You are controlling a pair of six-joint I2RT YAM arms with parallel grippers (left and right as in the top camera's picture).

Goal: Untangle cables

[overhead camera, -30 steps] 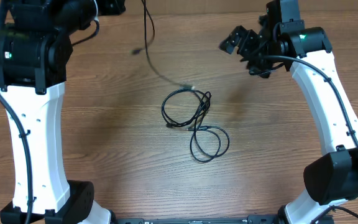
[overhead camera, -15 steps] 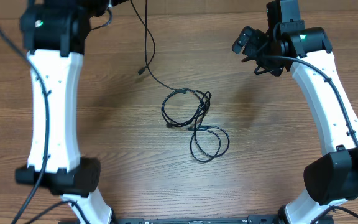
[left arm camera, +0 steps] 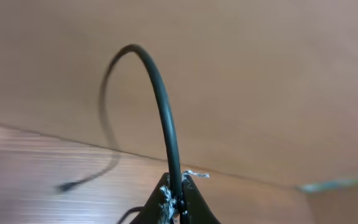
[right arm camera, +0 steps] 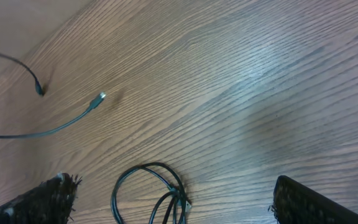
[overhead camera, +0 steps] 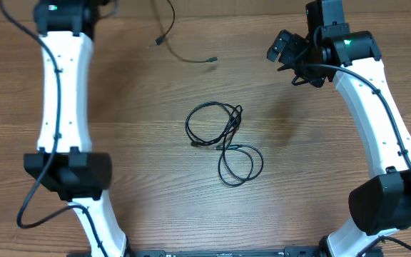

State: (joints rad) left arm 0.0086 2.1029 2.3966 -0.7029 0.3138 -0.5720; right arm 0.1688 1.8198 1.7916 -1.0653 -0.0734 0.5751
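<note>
A coiled bundle of thin black cables [overhead camera: 223, 139] lies at the table's middle; it also shows in the right wrist view [right arm camera: 154, 196]. One separate black cable [overhead camera: 184, 56] hangs free near the far edge, both plug ends off the bundle; the right wrist view shows it at the left [right arm camera: 67, 121]. My left gripper [left arm camera: 178, 194] is shut on that cable [left arm camera: 166, 118], high at the back left; the gripper itself is out of the overhead view. My right gripper [overhead camera: 291, 53] is open and empty, above the table at the back right, its jaws wide apart [right arm camera: 173, 205].
The wooden table [overhead camera: 320, 164] ends at a far edge near the hanging cable. The left arm [overhead camera: 63, 107] stands tall over the table's left side; the right arm [overhead camera: 377, 121] curves along the right side.
My left gripper has come down and pulled the single cable back toward the far edge, its end now clear of the bundle. The right gripper shifted slightly, then held still.
</note>
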